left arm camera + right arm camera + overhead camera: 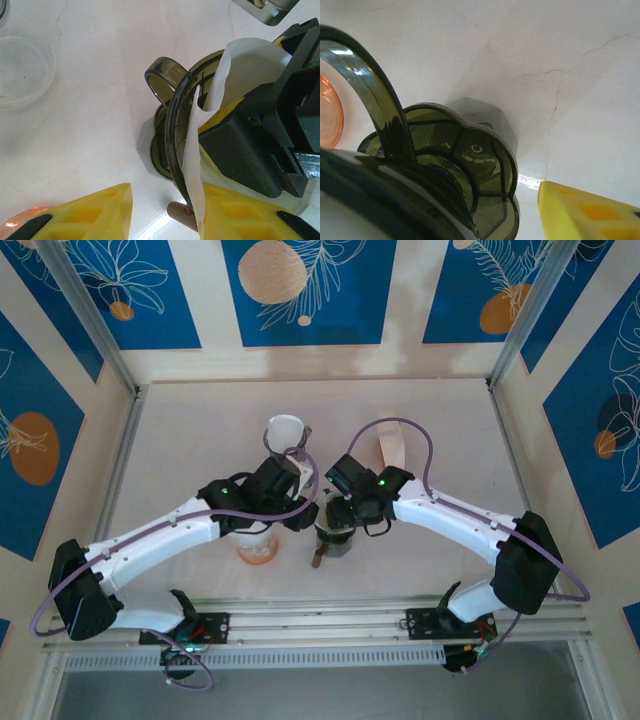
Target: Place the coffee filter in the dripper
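The smoky olive dripper (333, 537) stands at the table's middle, between both grippers. In the left wrist view the white coffee filter (245, 67) sits partly inside the dripper (172, 125), and one edge trails down its rim. My left gripper (167, 192) is open and straddles the rim, with the filter's edge against its right finger (250, 215). My right gripper (346, 506) has one black, yellow-padded finger (250, 145) inside the dripper against the filter. Its other finger (587, 212) stands outside, apart from the dripper (470, 160), so the jaws are open.
An orange cup (257, 546) stands just left of the dripper, under the left arm. A white cup (285, 430) sits behind it and a wooden filter holder (392, 445) at the back right. A short wooden handle sticks out from under the dripper. A clear dish (22, 70) lies further left.
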### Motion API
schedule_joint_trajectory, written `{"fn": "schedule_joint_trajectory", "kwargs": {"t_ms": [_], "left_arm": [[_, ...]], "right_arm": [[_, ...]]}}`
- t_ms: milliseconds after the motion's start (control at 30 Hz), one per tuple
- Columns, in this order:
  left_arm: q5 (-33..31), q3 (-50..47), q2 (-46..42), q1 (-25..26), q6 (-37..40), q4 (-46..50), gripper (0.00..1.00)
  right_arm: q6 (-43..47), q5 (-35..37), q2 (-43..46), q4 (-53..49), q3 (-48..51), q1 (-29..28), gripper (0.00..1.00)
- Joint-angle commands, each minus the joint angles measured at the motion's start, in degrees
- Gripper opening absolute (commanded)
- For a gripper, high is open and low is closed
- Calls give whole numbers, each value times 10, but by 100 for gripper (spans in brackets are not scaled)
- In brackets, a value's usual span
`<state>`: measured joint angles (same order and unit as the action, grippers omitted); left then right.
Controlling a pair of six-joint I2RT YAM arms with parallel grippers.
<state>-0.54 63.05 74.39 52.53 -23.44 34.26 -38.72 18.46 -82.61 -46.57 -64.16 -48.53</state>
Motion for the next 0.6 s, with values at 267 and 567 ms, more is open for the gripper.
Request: {"fn": "schedule_joint_trajectory", "kwargs": {"t_ms": [267,567], "left_arm": [[-4,8,-2,3,8,21,41],[-6,9,-1,3,6,19,44]], "right_arm": [[-20,19,94,-11,-7,3,62],[-45,20,156,-37,25,-12,62]]}}
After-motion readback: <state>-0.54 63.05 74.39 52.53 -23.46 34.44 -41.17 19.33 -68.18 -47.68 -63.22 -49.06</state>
